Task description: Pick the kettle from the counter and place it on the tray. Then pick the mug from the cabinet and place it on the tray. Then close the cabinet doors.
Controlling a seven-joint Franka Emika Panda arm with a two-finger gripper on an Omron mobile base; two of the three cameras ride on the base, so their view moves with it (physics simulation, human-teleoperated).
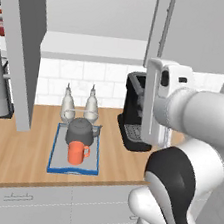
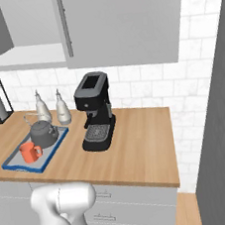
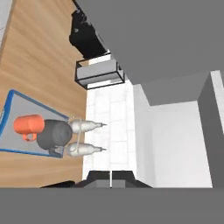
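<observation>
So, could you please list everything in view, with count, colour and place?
kettle: one, dark grey, on the tray behind the mug
mug: one, orange, on the tray's front part
tray: one, grey with blue rim, on the counter
shakers: two, pale, behind the tray by the wall
coffee machine: one, black, on the counter right of the tray
counter: one, light-brown wood
cabinet: one, light grey, above the counter, white shelf showing
cabinet doors: two, light grey, left open, right closed
drawers: grey, under the counter
arm: white with dark joints
gripper: dark, state unclear
</observation>
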